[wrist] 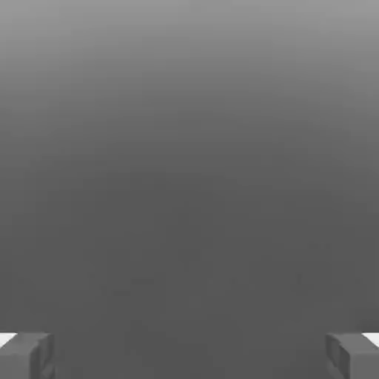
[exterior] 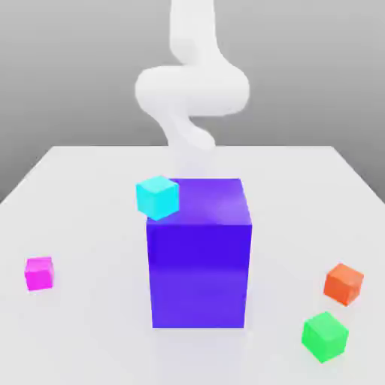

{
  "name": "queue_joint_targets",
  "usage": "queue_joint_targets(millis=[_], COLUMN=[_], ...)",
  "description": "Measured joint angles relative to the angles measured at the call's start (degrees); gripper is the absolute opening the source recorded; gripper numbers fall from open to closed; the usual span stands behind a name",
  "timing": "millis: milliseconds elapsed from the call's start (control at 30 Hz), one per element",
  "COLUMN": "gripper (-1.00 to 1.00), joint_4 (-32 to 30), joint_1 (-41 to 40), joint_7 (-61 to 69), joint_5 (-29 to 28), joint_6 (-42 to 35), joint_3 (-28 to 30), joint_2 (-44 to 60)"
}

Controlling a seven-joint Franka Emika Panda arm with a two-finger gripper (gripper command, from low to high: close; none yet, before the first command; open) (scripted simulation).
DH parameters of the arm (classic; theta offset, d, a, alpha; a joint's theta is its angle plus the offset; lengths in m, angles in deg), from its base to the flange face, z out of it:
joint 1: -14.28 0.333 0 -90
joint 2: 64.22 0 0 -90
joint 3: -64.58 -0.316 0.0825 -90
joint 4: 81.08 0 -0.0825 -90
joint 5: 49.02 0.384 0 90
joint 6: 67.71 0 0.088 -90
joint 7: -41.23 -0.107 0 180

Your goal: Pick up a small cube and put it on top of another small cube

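In the exterior view, the small magenta cube (exterior: 39, 273) sits on the pale tabletop (exterior: 90, 225) at the exterior view's left, well apart from the big blue-violet block (exterior: 198, 274), so the step in hand is probably to reach it. I would carry the hand over high enough to clear the block and the cyan cube (exterior: 157, 198) at its upper corner, stop directly above the magenta cube, turn the wrist until the pads match two opposite faces, then descend straight and close gently around its middle; an off-centre pinch could twist or flick so small a cube. Which cube should go underneath is unclear; the orange cube (exterior: 344, 284) and green cube (exterior: 325, 337) lie across at the exterior view's right. The white Panda arm (exterior: 192, 90) stands behind the block, folded through its bulky joints, its lower links narrowing downward. In the hand view, the two-finger gripper (wrist: 190, 357) has its fingers spread wide, with nothing gripped between them, ready for an approach.
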Motion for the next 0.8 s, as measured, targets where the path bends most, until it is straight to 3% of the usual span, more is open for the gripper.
queue_joint_targets(millis=[500,700,800], gripper=[0.00,0.00,0.00], joint_4=[-14.19,-19.80,-20.16], joint_1=[-19.72,-27.59,-30.40], joint_7=[-17.20,-18.34,-15.38], joint_5=[-2.42,4.50,10.34], joint_6=[18.02,25.15,29.36], joint_3=[11.70,16.02,13.60], joint_2=[31.36,44.20,50.65])
